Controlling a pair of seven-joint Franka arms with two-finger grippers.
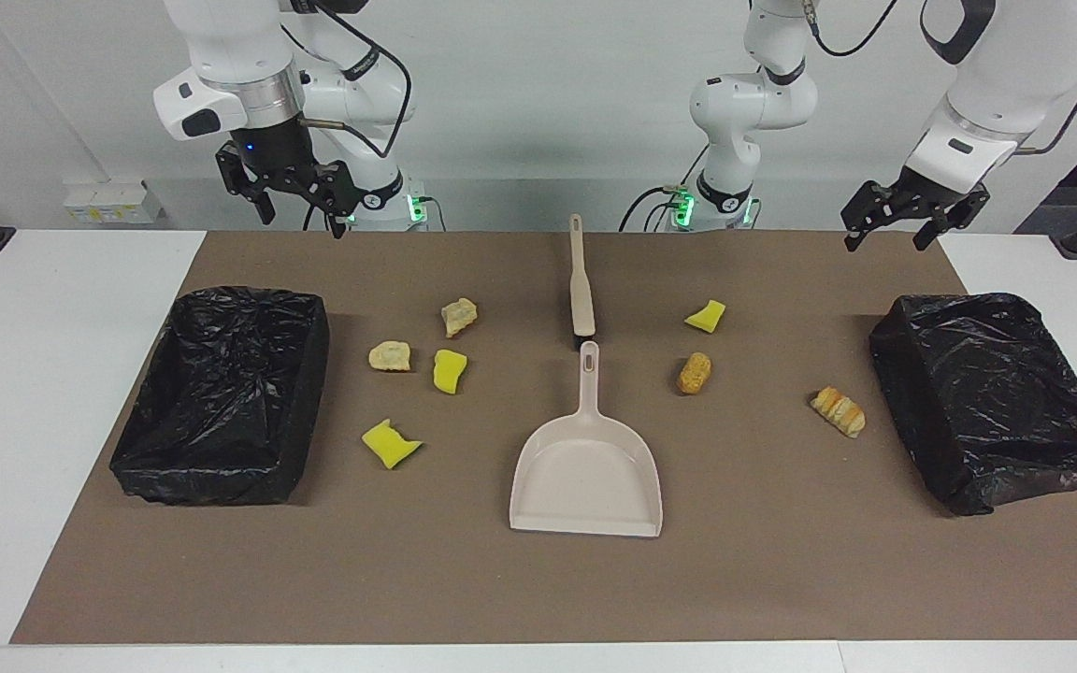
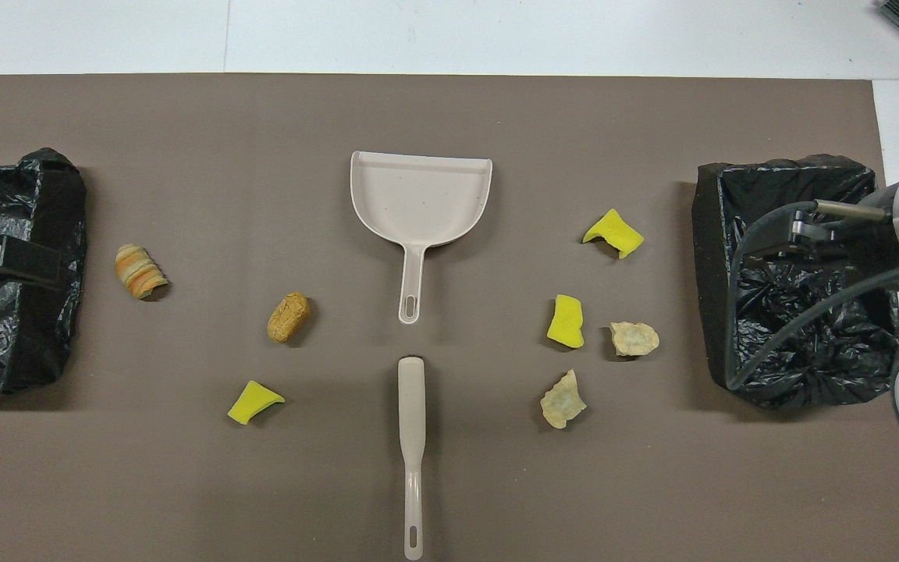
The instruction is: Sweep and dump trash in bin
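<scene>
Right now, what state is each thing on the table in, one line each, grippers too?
Beige plastic dustpan: flat on the mat, empty, handle toward the robots.
Beige brush: lying flat, untouched.
Seven trash scraps: scattered on the mat, none swept.
Black-lined bin at the right arm's end: open.
Black-lined bin at the left arm's end: open.
Left gripper: open, raised, holding nothing.
Right gripper: open, raised, holding nothing.

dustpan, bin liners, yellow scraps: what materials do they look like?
Dustpan: likely rigid plastic, beige and matte, moulded in one piece. Bin liners: thin black plastic film, glossy and crinkled. Yellow scraps: probably sponge foam, matte, with torn-looking edges.
</scene>
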